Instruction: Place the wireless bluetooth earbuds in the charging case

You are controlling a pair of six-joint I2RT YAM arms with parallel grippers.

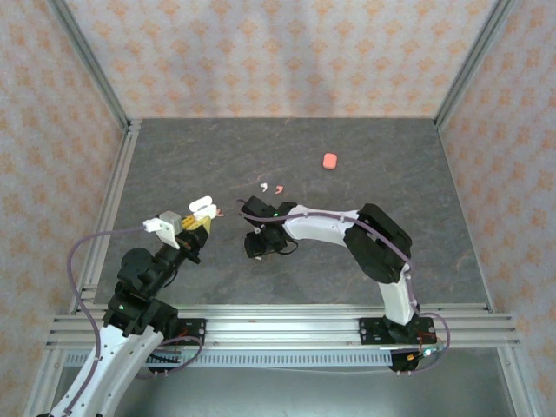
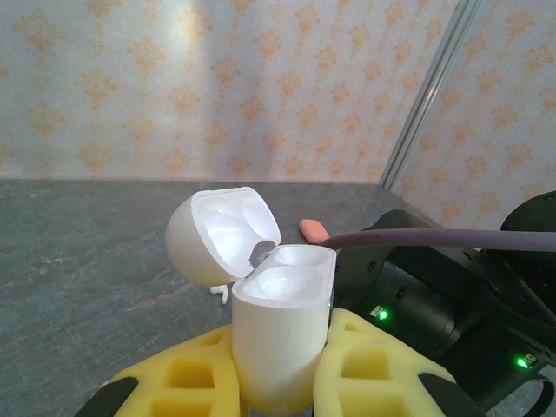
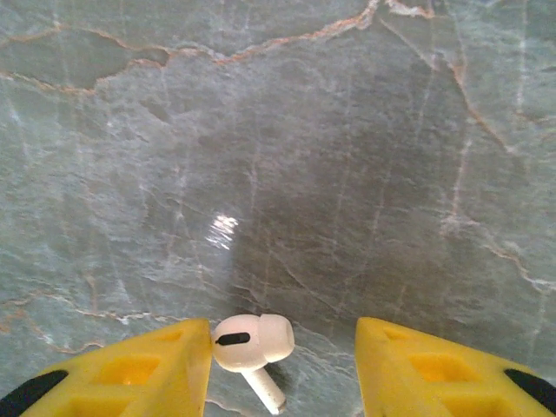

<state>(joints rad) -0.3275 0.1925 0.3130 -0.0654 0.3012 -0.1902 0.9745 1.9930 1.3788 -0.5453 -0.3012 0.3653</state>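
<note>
Our left gripper [image 2: 278, 378] pinches the white pebble-shaped case [image 2: 282, 321] upright, lid open; our spread right gripper [image 3: 282, 365] straddles a flat-lying white stemmed earbud [image 3: 252, 340], stem toward the wrist.

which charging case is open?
The white pebble-shaped case clamped in the left gripper, hinged open; the far coral-pink case looks closed.

Robot lab enclosure: patterned panel walls [image 1: 261, 52] on three sides, aluminium frame rails [image 1: 287, 317], grey marbled tabletop [image 1: 347, 191].
</note>
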